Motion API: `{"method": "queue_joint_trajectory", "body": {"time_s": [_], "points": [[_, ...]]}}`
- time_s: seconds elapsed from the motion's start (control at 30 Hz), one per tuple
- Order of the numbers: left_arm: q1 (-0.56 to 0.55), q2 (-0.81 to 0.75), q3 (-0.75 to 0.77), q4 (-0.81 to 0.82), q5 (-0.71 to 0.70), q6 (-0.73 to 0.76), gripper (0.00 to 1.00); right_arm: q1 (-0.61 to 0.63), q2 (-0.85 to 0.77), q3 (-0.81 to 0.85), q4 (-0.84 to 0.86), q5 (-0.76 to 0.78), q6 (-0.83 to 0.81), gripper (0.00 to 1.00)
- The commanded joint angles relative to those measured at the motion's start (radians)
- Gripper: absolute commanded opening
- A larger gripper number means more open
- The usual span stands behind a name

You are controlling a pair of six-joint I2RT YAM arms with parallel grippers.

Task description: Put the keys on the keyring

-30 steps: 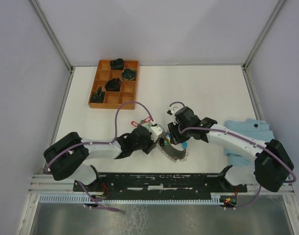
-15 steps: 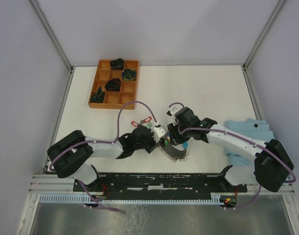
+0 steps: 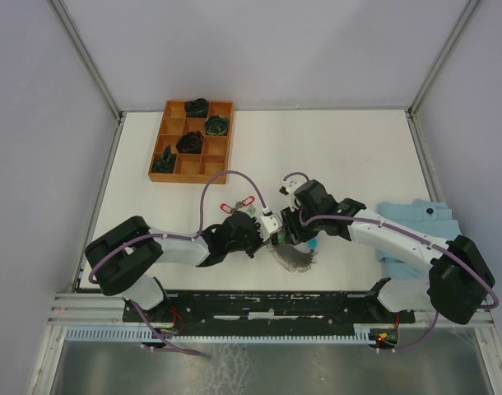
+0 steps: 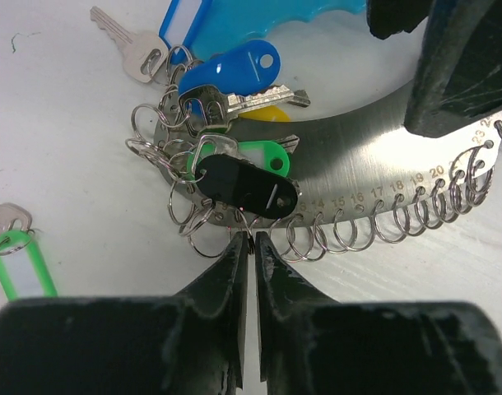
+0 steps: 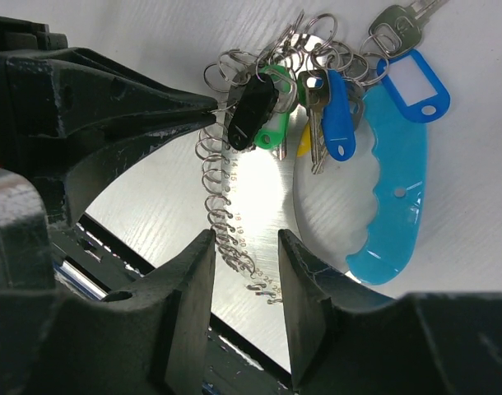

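Observation:
The keyring (image 3: 294, 258) is a curved silver metal band with numbered split rings and a light-blue grip (image 5: 391, 189). It lies on the table between my arms and shows in the left wrist view (image 4: 358, 177). Keys with black (image 4: 245, 185), green and blue tags hang bunched at one end. My left gripper (image 4: 251, 239) is shut on the small split ring of the black-tagged key (image 5: 251, 115), at the band's edge. My right gripper (image 5: 243, 239) has its jaws part open above the band, not holding it.
Two red-tagged keys (image 3: 239, 203) lie on the table behind the left gripper. A green-tagged key (image 4: 16, 262) lies left of it. A wooden compartment tray (image 3: 175, 168) stands at the back left. A light-blue cloth (image 3: 420, 222) lies at the right.
My left gripper has moved right, up to the keyring's key bunch. The right arm has stayed nearly still.

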Motion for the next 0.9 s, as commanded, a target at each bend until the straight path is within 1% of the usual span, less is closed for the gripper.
{"method": "queue_joint_trajectory", "body": {"time_s": [0.0,0.03,0.07,0.23,0.4,0.57,0.77,0.87], "points": [[-0.004,0.003,0.004,-0.014,-0.011,0.040,0.07,-0.005,-0.036,-0.003,0.034,-0.012,-0.015,0.45],[-0.004,-0.001,0.004,-0.016,-0.013,0.040,0.03,-0.005,-0.037,-0.002,0.034,-0.013,-0.015,0.45],[-0.004,-0.008,0.004,-0.019,-0.010,0.038,0.03,-0.005,-0.039,-0.003,0.033,-0.014,-0.017,0.45],[-0.004,-0.087,-0.009,-0.026,0.009,0.028,0.03,-0.005,-0.043,-0.005,0.034,-0.014,-0.044,0.45],[0.004,-0.165,-0.046,0.001,0.025,0.012,0.03,-0.004,-0.050,0.002,0.058,-0.024,-0.094,0.45],[0.030,-0.228,-0.064,0.009,0.074,-0.006,0.03,-0.006,-0.055,-0.006,0.128,-0.098,-0.217,0.45],[0.067,-0.306,-0.109,0.093,0.140,-0.038,0.03,-0.010,-0.103,-0.065,0.304,-0.240,-0.393,0.43],[0.080,-0.330,-0.123,0.122,0.166,-0.041,0.03,-0.013,-0.107,-0.063,0.319,-0.287,-0.473,0.43]]}}
